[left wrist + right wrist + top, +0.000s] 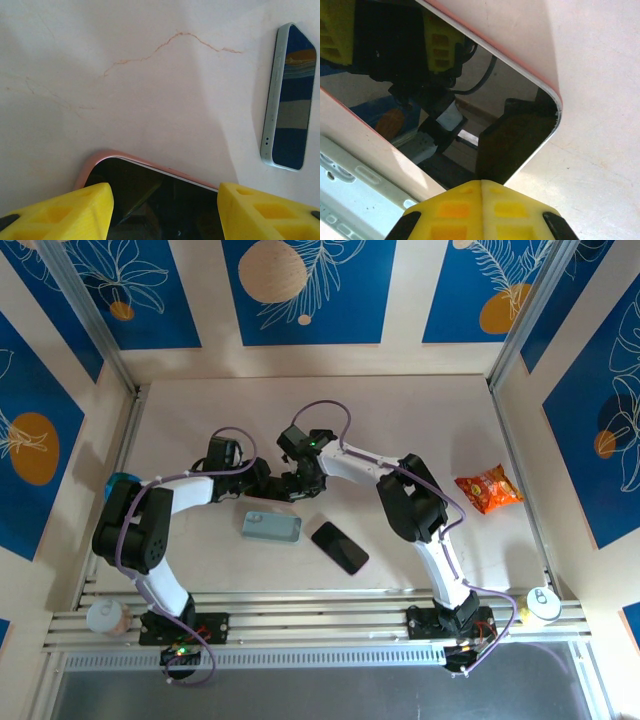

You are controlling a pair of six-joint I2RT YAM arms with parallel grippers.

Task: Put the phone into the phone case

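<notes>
The pink-rimmed phone (470, 100) is lying screen up on the table (150, 100), just beside the phone case (271, 527). The left gripper (164, 194) is standing part open over one end, gripping nothing. The right gripper (481, 195) is resting fully closed at the phone's edge, holding nothing

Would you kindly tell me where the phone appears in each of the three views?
Top external: phone lies near centre, just behind the phone case.
Left wrist: phone at bottom centre, between the yellow fingers.
Right wrist: phone across upper middle, dark screen up.
Shared landmark: the pale phone case, near centre in top external, lower left in right wrist.
</notes>
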